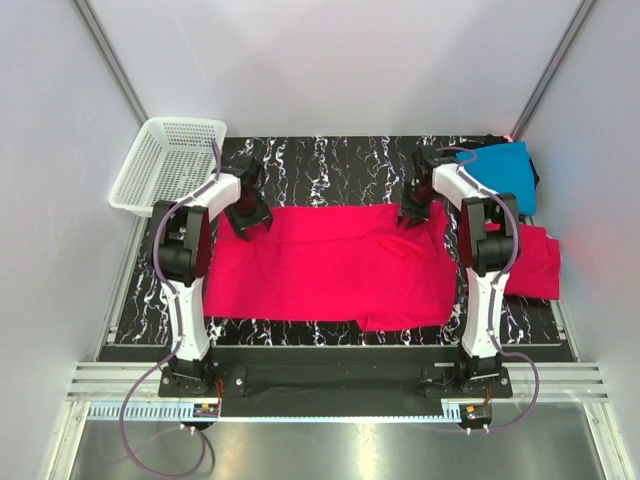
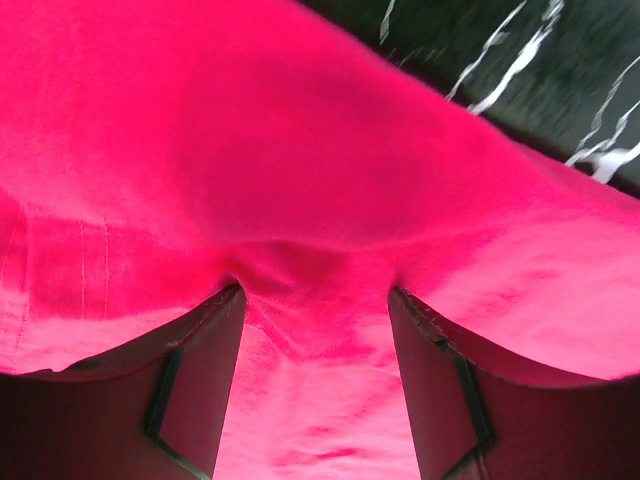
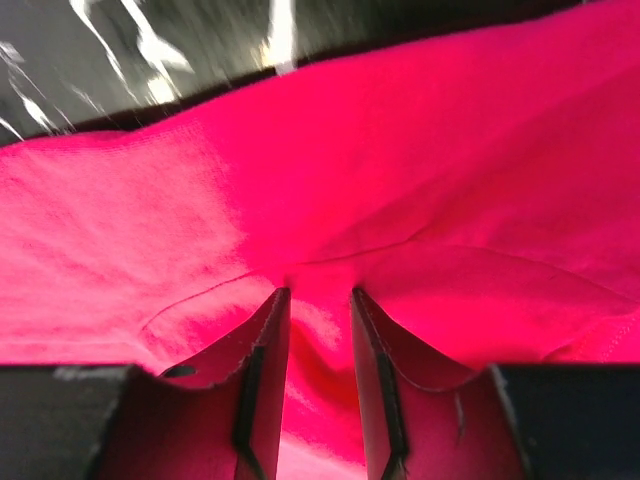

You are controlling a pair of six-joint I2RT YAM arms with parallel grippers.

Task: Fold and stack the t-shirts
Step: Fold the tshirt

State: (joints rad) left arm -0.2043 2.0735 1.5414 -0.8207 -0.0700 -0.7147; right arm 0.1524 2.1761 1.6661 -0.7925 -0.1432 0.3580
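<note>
The left claw (image 1: 250, 216) is part open over the spread pinkish-red t-shirt (image 1: 340, 270), with cloth filling the gap between its fingers (image 2: 200, 380). The right claw (image 1: 412, 214) is part open near the same shirt's far edge. The shirt is lying between the claws and stretching back toward their bases on the marbled table (image 1: 330, 160). Beyond the right claw's outer side, a second pinkish-red t-shirt (image 1: 532, 262) and a turquoise t-shirt (image 1: 505, 172) are lying. A white basket (image 1: 165, 160) is sitting beyond the left claw's outer side.

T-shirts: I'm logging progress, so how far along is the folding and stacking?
Done: no folded stack shows yet; one pinkish-red shirt lies spread across the table. In hand: the left gripper and right gripper are each part open near its far edge, seemingly starting a fold. Left: that fold, plus the second pinkish-red shirt and turquoise shirt heaped at the right.
</note>
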